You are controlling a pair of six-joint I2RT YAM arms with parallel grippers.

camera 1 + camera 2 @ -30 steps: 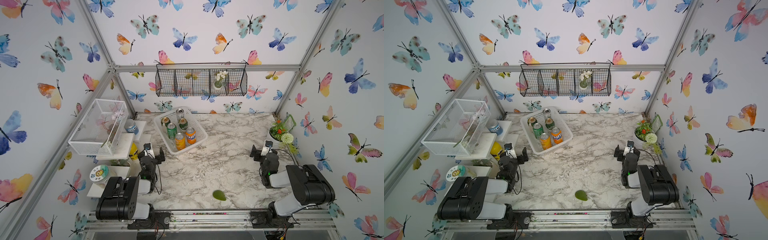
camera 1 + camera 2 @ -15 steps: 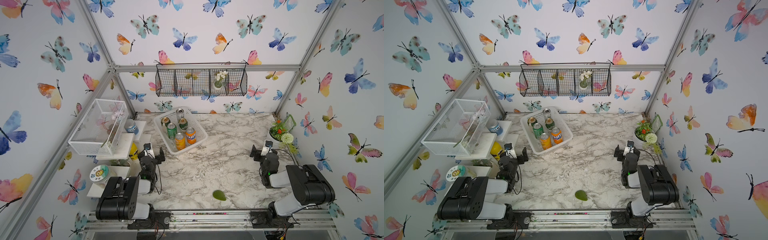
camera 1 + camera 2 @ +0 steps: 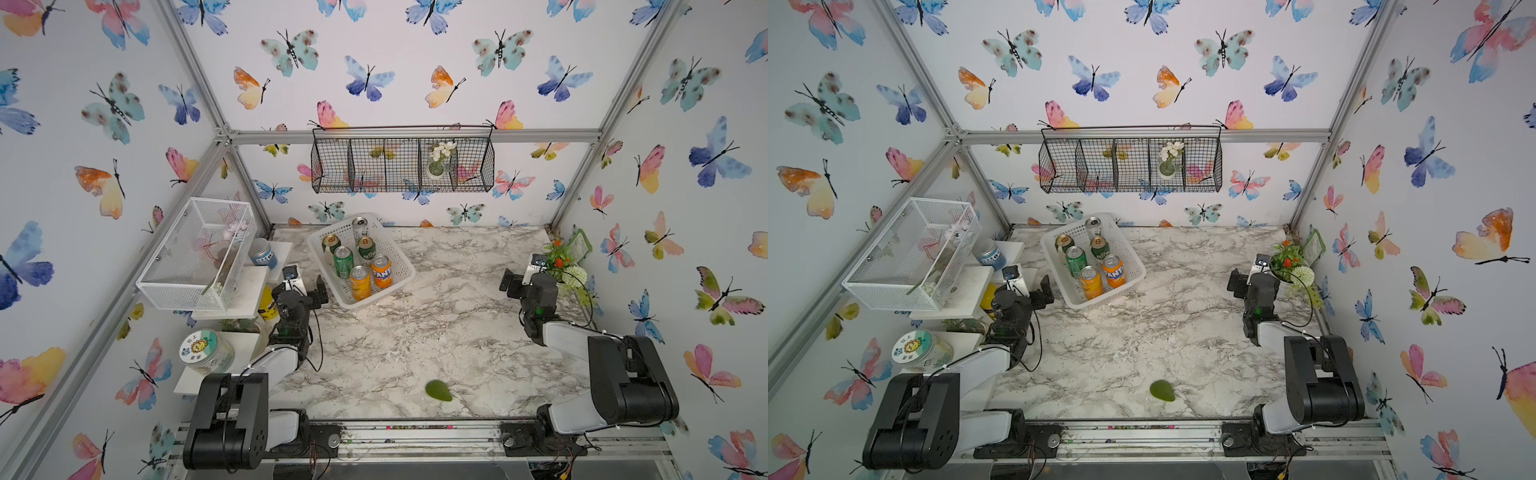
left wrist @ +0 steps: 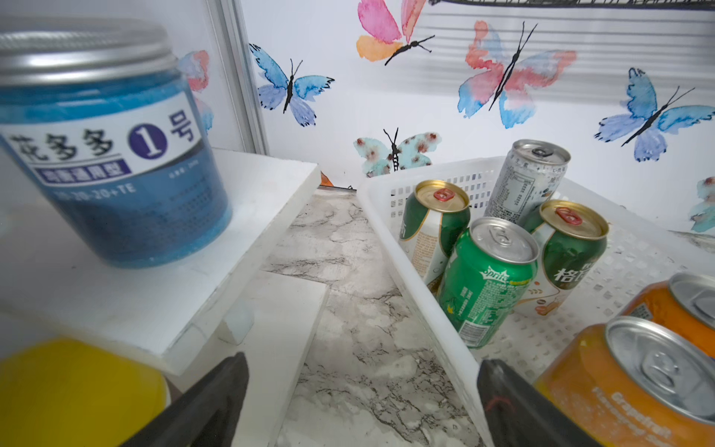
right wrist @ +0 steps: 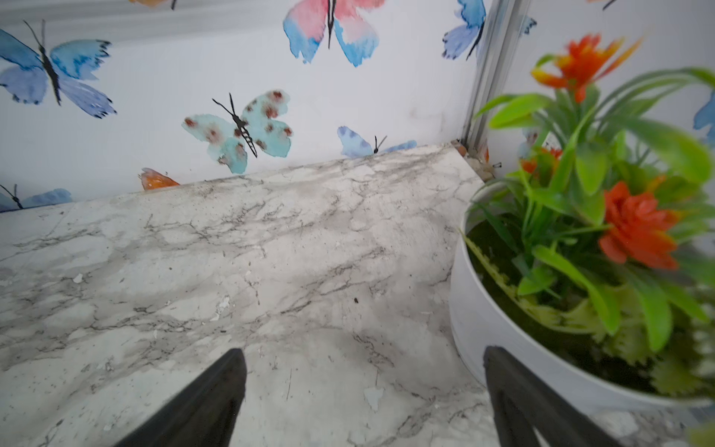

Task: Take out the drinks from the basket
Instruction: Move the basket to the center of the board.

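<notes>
Both left gripper [image 4: 361,365] and right gripper [image 5: 363,355] gape empty; only the left wrist view reads "Sprite" on a can [image 4: 487,278].

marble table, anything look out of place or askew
A small green leaf-shaped piece lies loose and alone on the marble table, near its front edge. The white perforated plastic basket sits skewed, its sides at an angle to the table's edges.

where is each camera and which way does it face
Top views: high behind left arm and right arm, both shown, looking down on the marble table.
Left wrist: faces the white perforated plastic basket of metal cans; open left gripper shows.
Right wrist: faces the white plant pot; open right gripper shows.
Shared: basket, left wrist and both top views.
</notes>
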